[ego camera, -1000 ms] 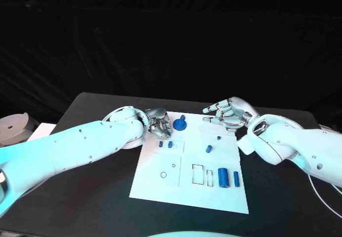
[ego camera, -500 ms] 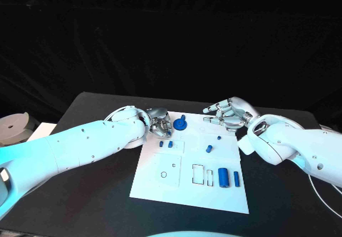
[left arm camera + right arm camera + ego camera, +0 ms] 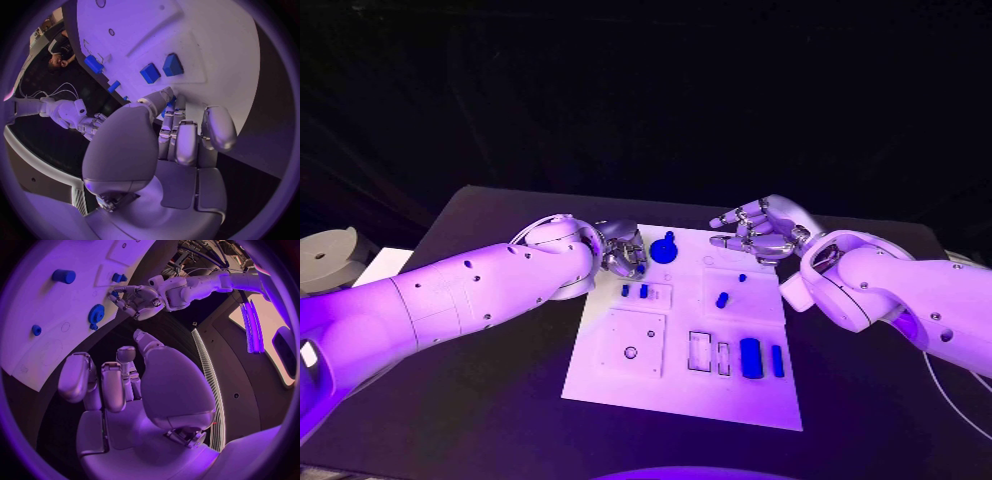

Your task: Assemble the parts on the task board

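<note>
The white task board point(image 3: 664, 392) lies mid-table. A blue gear point(image 3: 664, 251) stands near its far edge, seen too in the right wrist view point(image 3: 95, 314). Two small blue parts point(image 3: 635, 291) sit in a square outline, a short peg point(image 3: 723, 299) lies further right, and a thick cylinder point(image 3: 751, 358) with a slim one point(image 3: 777, 362) lies near the front right. My left hand point(image 3: 620, 258) hangs curled at the board's far left corner beside the gear; a blue speck shows by its thumb point(image 3: 156, 102), held or not I cannot tell. My right hand point(image 3: 759, 232) hovers over the far right corner, fingers apart, empty.
A grey round object point(image 3: 322, 258) and a pale sheet point(image 3: 382, 264) lie at the table's left edge. Black tabletop point(image 3: 473, 400) surrounds the board on all sides.
</note>
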`<action>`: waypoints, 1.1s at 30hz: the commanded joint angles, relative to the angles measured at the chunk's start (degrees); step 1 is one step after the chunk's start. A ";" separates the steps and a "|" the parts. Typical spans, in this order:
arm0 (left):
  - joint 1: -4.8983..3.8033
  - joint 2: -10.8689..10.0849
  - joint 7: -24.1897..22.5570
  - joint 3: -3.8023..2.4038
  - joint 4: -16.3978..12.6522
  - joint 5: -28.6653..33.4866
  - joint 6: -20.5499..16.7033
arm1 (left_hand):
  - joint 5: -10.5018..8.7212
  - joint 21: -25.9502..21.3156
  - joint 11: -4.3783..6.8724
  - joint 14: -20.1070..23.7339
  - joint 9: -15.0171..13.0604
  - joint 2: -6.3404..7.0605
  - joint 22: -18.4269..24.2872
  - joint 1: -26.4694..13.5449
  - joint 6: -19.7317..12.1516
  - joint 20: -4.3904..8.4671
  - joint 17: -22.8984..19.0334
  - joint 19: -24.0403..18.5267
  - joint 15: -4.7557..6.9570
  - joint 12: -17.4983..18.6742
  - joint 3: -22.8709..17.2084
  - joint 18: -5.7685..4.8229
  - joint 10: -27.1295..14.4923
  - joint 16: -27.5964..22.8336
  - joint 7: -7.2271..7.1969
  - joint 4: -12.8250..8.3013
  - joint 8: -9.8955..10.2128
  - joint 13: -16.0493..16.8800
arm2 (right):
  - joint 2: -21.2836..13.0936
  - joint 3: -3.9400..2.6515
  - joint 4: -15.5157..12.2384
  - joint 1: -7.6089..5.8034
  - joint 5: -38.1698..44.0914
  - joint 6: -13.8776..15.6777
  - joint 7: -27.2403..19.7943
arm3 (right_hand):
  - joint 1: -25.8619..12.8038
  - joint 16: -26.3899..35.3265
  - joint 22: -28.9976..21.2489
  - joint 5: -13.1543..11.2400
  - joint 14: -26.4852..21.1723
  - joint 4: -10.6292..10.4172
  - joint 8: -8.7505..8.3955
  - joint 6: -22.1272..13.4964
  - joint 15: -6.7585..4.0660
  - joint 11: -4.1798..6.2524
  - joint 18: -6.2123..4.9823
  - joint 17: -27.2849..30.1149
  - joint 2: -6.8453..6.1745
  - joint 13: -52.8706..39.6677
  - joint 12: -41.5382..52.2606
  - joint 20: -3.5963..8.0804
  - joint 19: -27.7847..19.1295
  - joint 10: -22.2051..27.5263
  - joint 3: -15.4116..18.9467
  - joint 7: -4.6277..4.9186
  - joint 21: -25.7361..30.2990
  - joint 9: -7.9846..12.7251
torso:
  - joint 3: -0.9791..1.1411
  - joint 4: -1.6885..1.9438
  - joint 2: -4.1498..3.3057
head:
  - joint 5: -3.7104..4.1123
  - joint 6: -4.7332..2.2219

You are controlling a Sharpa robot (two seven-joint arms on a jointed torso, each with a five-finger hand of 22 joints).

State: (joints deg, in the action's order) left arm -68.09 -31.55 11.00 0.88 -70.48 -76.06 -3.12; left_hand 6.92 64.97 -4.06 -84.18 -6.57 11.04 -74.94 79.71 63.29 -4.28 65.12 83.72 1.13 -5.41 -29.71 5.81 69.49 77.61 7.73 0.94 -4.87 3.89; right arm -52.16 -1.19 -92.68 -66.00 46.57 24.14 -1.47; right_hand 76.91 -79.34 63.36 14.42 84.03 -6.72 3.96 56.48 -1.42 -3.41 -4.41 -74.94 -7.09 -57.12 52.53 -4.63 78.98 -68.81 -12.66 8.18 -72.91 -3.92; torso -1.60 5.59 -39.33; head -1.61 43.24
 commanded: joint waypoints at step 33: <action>0.09 -2.08 1.23 0.03 -0.94 2.44 -0.74 | 0.28 -9.78 -2.69 -0.89 2.86 0.15 5.42 0.89 -12.80 -2.08 -3.10 -0.36 -2.29 1.61 9.53 0.67 -14.21 -0.62 -2.85 -1.06 1.24 -0.25 | -0.21 0.02 1.08 0.18 4.71 -2.18 2.42 | 0.28 5.33 -9.22 -0.24 0.76 -0.21 0.14 -0.65 0.39 -0.04 -2.74 3.13 0.23 14.83 -15.82 -0.15 -3.78 7.71 -0.31 0.47 7.28 -0.08 | -0.05 -0.01 0.03 | 0.34 0.23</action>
State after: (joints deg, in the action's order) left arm -68.24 -33.42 11.85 0.71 -71.48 -74.77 -3.59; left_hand 6.92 55.34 -6.53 -84.03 -3.68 11.26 -69.63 80.06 50.82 -6.03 62.10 83.41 -0.88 -3.52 -20.88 5.82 55.94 76.99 4.95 -0.10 -3.60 3.53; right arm -52.35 -1.18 -91.71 -65.87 48.27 23.40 -0.33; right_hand 76.91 -74.31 54.57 14.42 84.03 -6.81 3.95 55.54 -1.42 -3.60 -6.20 -72.08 -7.09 -43.03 37.43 -4.73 75.39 -61.41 -12.76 8.26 -66.02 -3.92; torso -1.62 5.56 -39.31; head -1.35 43.45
